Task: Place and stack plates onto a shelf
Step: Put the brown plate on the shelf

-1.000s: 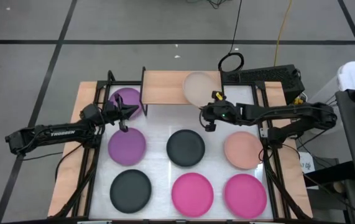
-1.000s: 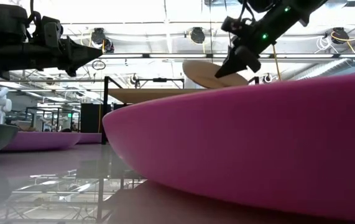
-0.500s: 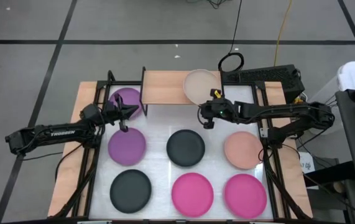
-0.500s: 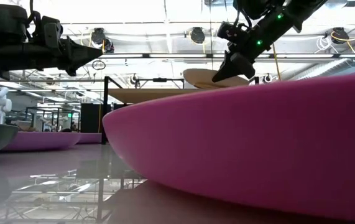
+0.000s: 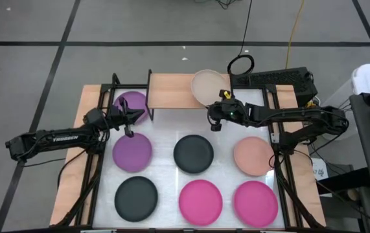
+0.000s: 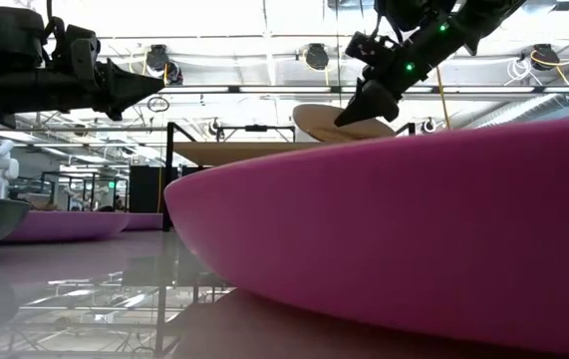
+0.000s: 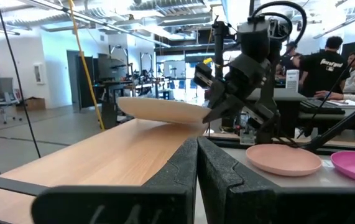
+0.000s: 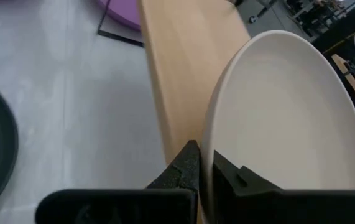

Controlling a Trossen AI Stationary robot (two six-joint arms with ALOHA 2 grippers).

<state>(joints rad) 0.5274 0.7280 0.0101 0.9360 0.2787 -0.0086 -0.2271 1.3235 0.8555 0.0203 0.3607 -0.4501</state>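
Your right gripper point(image 5: 215, 116) pinches rim of beige plate point(image 5: 208, 87), holding it tilted over shelf point(image 5: 172, 91) right end; your left gripper point(image 5: 131, 116) closed, empty, hovering beside shelf's left end, above purple plate point(image 5: 131, 105).

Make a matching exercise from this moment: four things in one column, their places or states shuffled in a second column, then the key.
Things
1. beige plate
2. right gripper
3. left gripper
4. pale pink plate

Places or states
A. flat on the white table, right side
B. shut, holding nothing, near the shelf's left end
C. tilted at the right end of the shelf
D. shut on a plate's rim

Pairs: 1-C, 2-D, 3-B, 4-A
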